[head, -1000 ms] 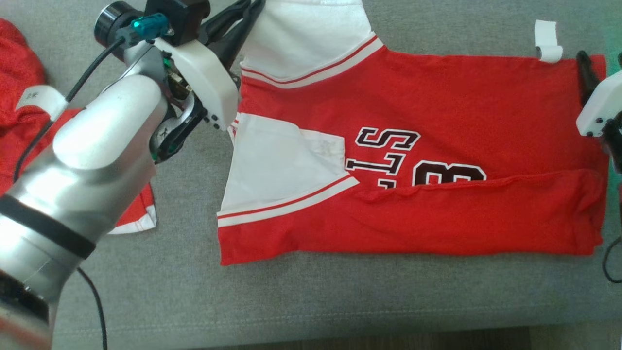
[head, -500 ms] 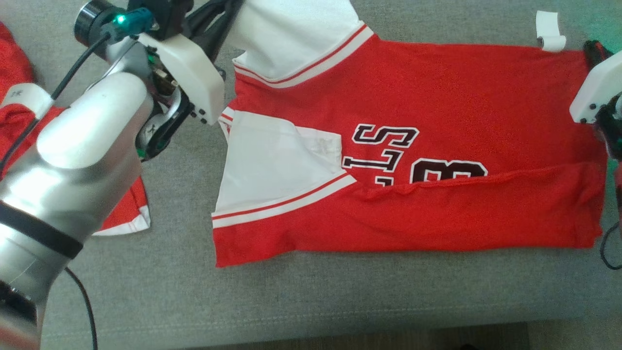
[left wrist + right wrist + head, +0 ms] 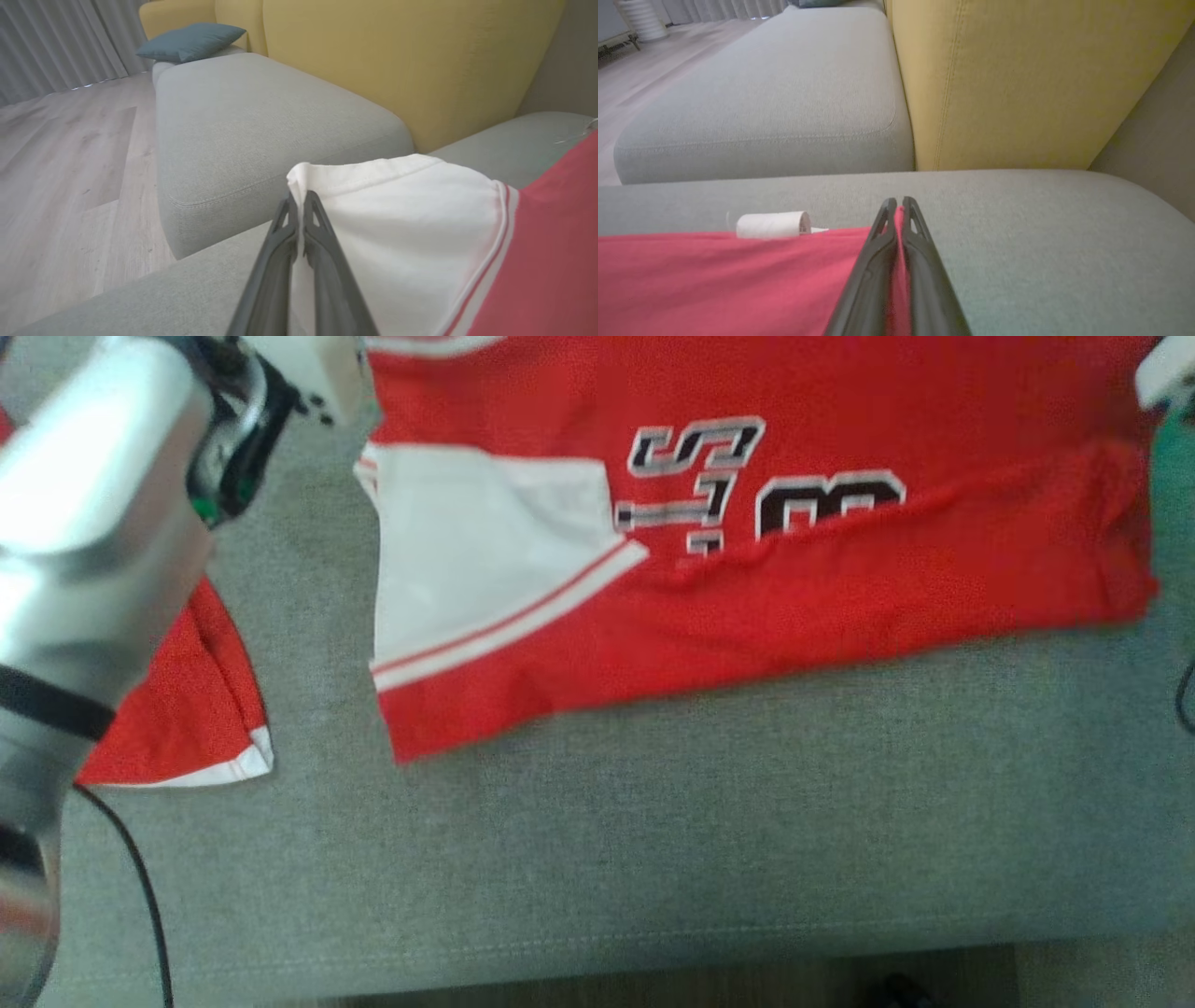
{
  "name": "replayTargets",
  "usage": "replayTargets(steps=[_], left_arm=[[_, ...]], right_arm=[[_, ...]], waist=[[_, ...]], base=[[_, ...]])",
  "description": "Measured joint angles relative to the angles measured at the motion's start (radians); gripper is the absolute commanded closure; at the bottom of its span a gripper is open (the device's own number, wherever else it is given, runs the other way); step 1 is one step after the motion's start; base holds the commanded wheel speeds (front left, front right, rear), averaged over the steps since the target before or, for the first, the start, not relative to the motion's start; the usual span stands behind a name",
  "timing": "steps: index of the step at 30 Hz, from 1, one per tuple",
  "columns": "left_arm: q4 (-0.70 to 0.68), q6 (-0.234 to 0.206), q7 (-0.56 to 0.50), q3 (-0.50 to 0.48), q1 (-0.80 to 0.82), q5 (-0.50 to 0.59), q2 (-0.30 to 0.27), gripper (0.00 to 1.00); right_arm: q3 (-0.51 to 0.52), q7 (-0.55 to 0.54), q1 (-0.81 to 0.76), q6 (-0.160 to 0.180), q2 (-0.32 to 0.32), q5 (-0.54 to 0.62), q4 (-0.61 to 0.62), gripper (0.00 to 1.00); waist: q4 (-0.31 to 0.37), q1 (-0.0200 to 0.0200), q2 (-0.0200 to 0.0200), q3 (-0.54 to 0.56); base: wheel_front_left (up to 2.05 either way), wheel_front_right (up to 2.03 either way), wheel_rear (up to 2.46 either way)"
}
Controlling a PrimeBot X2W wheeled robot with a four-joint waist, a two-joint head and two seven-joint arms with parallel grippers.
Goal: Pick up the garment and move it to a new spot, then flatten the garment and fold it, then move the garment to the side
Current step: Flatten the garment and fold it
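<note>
Closed since a second ago, the right gripper pinches the garment. Head view: it lies on the sofa seat, long axis along the seat's front edge, sleeves toward its left end. Left wrist view: left gripper clamps a white sleeve edge. Right wrist view: fingers together on the red hem.

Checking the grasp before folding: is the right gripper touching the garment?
Touching. The right wrist view shows the right gripper shut on the garment, with red fabric pinched between its jaws.
</note>
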State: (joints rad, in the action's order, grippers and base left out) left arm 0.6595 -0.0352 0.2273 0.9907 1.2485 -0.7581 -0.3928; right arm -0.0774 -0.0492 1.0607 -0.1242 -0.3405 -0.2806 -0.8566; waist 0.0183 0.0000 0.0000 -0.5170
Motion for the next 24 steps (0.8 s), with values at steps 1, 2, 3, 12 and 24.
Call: replayTargets(steps=[1, 2, 3, 12, 24], left_arm=[[0.015, 0.000, 0.004, -0.002, 0.013, 0.001, 0.004, 1.00], [0.032, 0.001, 0.009, -0.004, 0.027, 0.004, 0.009, 1.00], [0.049, 0.001, 0.012, -0.005, 0.038, 0.011, 0.015, 1.00], [0.084, 0.030, 0.022, -0.036, 0.045, 0.065, 0.050, 1.00], [-0.112, 0.053, 0.015, 0.002, -0.191, 0.078, -0.037, 1.00]], right_arm=[[0.000, 0.009, 0.019, 0.000, 0.000, 0.000, -0.009, 1.00], [-0.001, 0.018, 0.039, 0.000, 0.000, 0.000, -0.020, 1.00], [-0.004, 0.027, 0.057, 0.000, 0.002, 0.000, -0.032, 1.00], [-0.070, 0.108, 0.072, 0.000, 0.014, -0.017, -0.099, 1.00], [-0.084, 0.068, -0.077, 0.000, -0.013, -0.063, -0.148, 1.00]], waist=[[0.000, 0.0000, 0.0000, -0.005], [0.001, 0.0000, 0.0000, -0.011], [0.001, 0.0000, 0.0000, -0.015], [-0.009, 0.0000, 0.0000, -0.001], [-0.034, 0.0000, 0.0000, 0.105]], base=[[0.00, 0.00, 0.00], [0.00, 0.00, 0.00], [0.00, 0.00, 0.00], [0.00, 0.00, 0.00], [0.00, 0.00, 0.00]])
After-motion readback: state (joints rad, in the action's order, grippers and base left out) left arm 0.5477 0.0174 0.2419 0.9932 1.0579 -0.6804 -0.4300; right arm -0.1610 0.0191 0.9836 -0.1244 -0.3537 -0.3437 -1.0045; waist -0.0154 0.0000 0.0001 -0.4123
